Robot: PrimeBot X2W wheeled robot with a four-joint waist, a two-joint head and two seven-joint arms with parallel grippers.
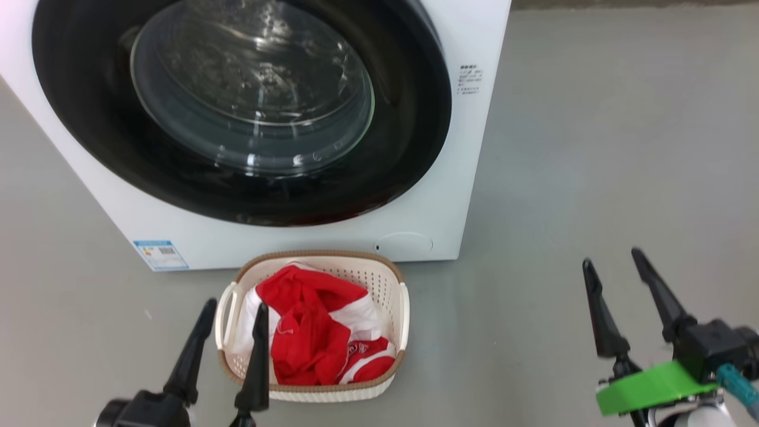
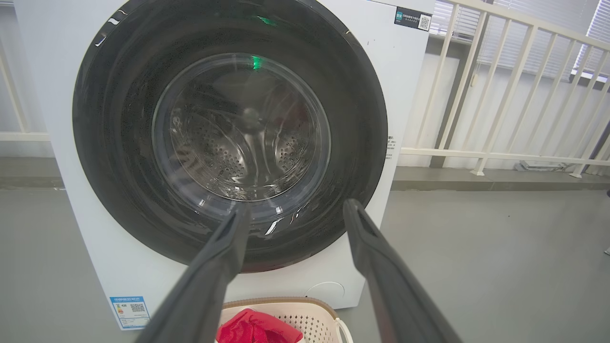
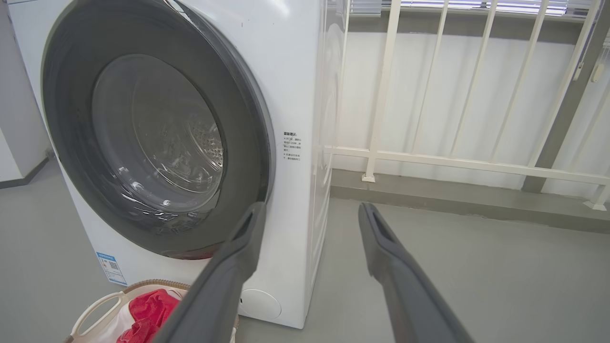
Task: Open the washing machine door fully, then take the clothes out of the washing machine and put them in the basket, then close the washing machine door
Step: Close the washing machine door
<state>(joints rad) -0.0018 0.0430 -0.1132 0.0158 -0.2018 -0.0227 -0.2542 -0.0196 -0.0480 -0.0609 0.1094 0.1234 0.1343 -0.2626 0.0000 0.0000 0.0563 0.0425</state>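
head view, door: you see the washing machine door (image 1: 243, 107) shut flat on the washing machine (image 1: 415, 231).
head view, load: the clothes (image 1: 308, 338) lie in the basket (image 1: 388, 279), just before the washing machine.
head view, pincers: left gripper (image 1: 235, 305) at the basket's left rim, right gripper (image 1: 612, 258) well to its right, both with fingers apart and empty.
left wrist view: your spread fingers frame the door's lower rim.
right wrist view: your spread fingers straddle the washing machine's front corner.

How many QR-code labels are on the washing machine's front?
2. A blue label sits at the lower left corner of the washing machine front, and a black sticker at its upper right corner. The other sides are hidden and may carry more.
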